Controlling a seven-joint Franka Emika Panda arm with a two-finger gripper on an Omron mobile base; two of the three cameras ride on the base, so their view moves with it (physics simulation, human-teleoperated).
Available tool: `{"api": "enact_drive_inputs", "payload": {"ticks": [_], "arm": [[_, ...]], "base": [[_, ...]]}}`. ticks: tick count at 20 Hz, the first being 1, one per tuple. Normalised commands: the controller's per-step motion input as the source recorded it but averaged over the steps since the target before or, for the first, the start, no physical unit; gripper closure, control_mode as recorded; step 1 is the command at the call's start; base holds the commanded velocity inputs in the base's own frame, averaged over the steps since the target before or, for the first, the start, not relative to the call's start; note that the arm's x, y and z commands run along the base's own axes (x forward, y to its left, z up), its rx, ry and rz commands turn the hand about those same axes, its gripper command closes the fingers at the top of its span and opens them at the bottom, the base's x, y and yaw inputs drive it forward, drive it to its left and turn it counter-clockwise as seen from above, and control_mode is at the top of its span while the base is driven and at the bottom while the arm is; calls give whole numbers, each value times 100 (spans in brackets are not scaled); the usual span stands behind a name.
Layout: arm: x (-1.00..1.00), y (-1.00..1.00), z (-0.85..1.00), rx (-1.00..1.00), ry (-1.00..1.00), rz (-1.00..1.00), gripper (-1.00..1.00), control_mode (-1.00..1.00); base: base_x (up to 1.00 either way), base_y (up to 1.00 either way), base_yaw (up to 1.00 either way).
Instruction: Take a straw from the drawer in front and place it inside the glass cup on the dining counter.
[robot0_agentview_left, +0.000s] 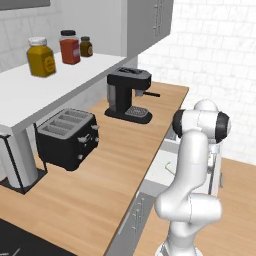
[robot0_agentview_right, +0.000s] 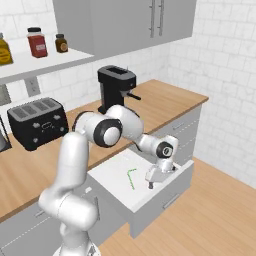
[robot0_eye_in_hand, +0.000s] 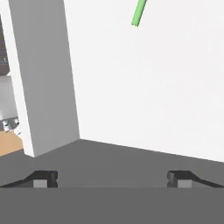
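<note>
- Down in the near right part of the shallow light grey-white drawer (robot0_agentview_right: 150, 195), pulled out from under the wall-side wood worktop (robot0_agentview_right: 165, 102): two-finger gripper (robot0_agentview_right: 150, 184), jaws spread wide, holding nothing.
- Pointing straight down at the pale drawer floor, dark fingertips (robot0_eye_in_hand: 46, 178) standing far apart in the hand view, with the drawer's inner wall to their left.
- Lying flat on the drawer floor just beside the gripper, on its left in the right base view: thin green straw (robot0_agentview_right: 131, 178), bent at one end, apart from the fingers; one end showing at the top of the hand view (robot0_eye_in_hand: 139, 13).
- Judging the step in hand: pushing the drawer further open with the gripper against the inside of its front panel; later aiming at the straw's mid-length to stop so thin a stick from tilting or slipping.
- Reaching forward and down: white arm, elbow raised over the worktop edge, forearm sloping to a downturned wrist (robot0_agentview_right: 164, 149).
- Standing further back on the worktop: black coffee machine (robot0_agentview_right: 116, 85) and black toaster (robot0_agentview_right: 39, 122), well clear.
</note>
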Motion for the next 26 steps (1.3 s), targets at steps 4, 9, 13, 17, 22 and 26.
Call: {"api": "enact_drive_inputs", "payload": {"ticks": [4, 9, 13, 17, 22, 26], "arm": [[-63, -99, 0, 14, 0, 0, -100, -100], [-59, -94, 0, 14, 1, 0, -100, -100], [-56, -86, 0, 13, 5, 0, -100, -100], [-29, -57, 17, 10, 1, -2, -100, -100], [11, 15, 40, 1, 0, -15, -100, -100], [46, 61, 36, 0, 0, -31, -100, -100]], "base": [[0, 0, 0], [0, 0, 0], [0, 0, 0], [0, 0, 0], [0, 0, 0], [0, 0, 0]]}}
